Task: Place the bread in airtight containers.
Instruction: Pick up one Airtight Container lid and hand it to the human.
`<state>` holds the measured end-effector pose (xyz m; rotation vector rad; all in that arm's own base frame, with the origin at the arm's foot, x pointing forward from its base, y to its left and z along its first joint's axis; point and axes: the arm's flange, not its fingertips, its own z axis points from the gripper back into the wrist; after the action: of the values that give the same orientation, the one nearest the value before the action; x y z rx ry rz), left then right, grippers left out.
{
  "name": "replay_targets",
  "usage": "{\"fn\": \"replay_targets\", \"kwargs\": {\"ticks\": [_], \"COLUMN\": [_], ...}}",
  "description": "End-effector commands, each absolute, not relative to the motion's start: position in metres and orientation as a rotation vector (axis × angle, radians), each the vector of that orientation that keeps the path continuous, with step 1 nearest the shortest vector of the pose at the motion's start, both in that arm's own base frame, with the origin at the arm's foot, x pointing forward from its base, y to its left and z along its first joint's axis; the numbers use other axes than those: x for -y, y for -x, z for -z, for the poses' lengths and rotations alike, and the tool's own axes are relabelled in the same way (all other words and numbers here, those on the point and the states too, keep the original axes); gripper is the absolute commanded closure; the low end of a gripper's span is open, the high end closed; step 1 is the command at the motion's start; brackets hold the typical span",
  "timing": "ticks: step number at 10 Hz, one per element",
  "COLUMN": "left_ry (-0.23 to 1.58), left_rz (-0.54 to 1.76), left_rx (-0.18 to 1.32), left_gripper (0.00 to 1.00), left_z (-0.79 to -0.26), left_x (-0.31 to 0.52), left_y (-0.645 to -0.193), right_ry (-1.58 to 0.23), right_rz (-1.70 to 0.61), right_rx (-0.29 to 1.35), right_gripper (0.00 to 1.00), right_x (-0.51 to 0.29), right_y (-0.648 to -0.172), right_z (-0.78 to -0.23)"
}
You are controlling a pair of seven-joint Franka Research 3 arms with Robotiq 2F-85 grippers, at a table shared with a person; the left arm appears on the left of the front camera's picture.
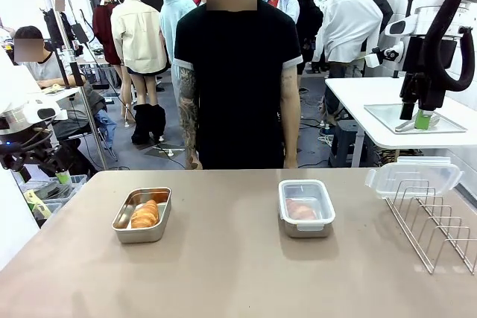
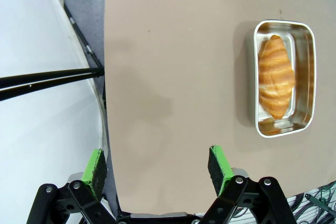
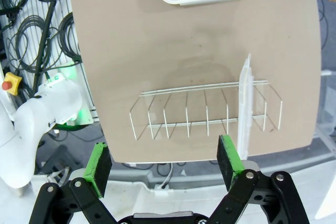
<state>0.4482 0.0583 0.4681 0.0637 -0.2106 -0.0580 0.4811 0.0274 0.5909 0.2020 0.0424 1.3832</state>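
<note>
Both grippers, left [image 2: 157, 167] and right [image 3: 165, 166], hang spread and empty; the lid [image 1: 414, 176] leaning in the rack [image 1: 436, 221] could slip when pinched.

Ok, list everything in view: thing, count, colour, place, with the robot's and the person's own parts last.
table: one, tan, foreground.
open container: one, steel, table's left, no lid.
croissant: one, golden-brown, inside the open container.
lidded container: one, steel with clear lid, table's centre-right, bread inside.
spare lid: one, clear, standing in the rack.
wire rack: one, silver, table's right edge.
person: one, black shirt, standing at the far side.
left gripper: one, black, green pads, open, empty.
right gripper: one, same colours, open, empty.
</note>
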Motion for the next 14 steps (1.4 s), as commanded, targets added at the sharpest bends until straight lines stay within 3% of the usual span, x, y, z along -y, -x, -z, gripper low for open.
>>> {"fn": "replay_targets", "kwargs": {"ticks": [1,3,9,12,14], "left_ry": [-0.073,-0.073,-0.073,-0.073,-0.073], "left_rz": [0.056,0.056,0.056,0.056,0.056], "left_rx": [0.211,0.211,0.211,0.211,0.211], "left_gripper": [0.0,0.0,0.0,0.0,0.0], "left_z": [-0.468,-0.468,-0.468,-0.468,-0.468], "left_x": [-0.06,-0.06,-0.06,-0.06,-0.06], "left_y": [-0.446,-0.446,-0.446,-0.446,-0.446], "right_ry": [-0.199,-0.202,0.007,-0.044,-0.006], "right_rz": [-1.374,-1.383,-1.337,-1.37,-1.31], "right_rx": [-0.041,-0.042,-0.028,-0.1,-0.064], "right_gripper": [0.0,0.0,0.0,0.0,0.0], "right_x": [-0.028,-0.027,-0.013,-0.009,-0.006], "right_y": [-0.481,-0.481,-0.535,-0.551,-0.557], "right_z": [-0.592,-0.591,-0.504,-0.472,-0.454]}}
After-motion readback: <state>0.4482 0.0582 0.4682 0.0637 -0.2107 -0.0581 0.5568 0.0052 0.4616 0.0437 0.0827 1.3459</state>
